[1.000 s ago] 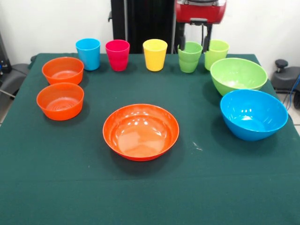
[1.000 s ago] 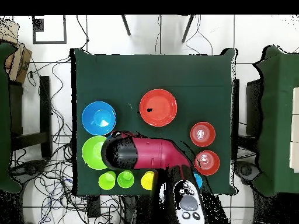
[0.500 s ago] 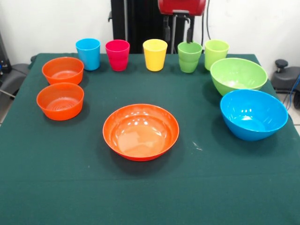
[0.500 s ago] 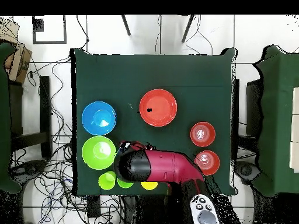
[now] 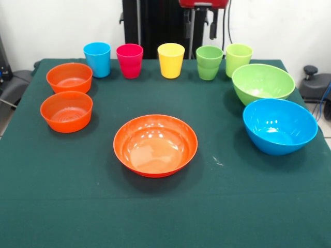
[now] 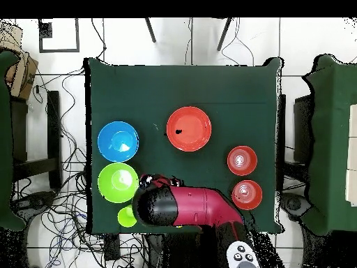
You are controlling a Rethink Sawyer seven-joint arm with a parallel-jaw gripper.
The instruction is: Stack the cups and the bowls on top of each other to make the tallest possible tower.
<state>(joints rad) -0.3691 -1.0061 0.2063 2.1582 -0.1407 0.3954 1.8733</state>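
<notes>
Along the far edge stand the cups: sky blue (image 5: 97, 59), pink (image 5: 129, 60), yellow (image 5: 171, 60), green and a light green one (image 5: 238, 58). The wide orange bowl (image 5: 155, 145) sits mid-table, with two small orange bowls (image 5: 69, 77) (image 5: 66, 110) at the left. At the right are the lime bowl (image 5: 262, 83) and the blue bowl (image 5: 279, 125). No tower shows. My gripper (image 5: 199, 26) hangs open and empty, high behind the green cup. Overhead, the arm (image 6: 181, 207) hides most cups; one light green cup (image 6: 127, 216) shows.
A dark green cloth (image 5: 165, 206) covers the table. Overhead, the wide orange bowl (image 6: 189, 128) lies at the centre. Chairs and cables surround the table, and a black office chair (image 5: 315, 82) stands off the right side.
The gripper has moved left and risen toward the top edge in the front view. Overhead, the arm's head has swung toward the table's bottom edge, over the cups. Nothing on the table moved.
</notes>
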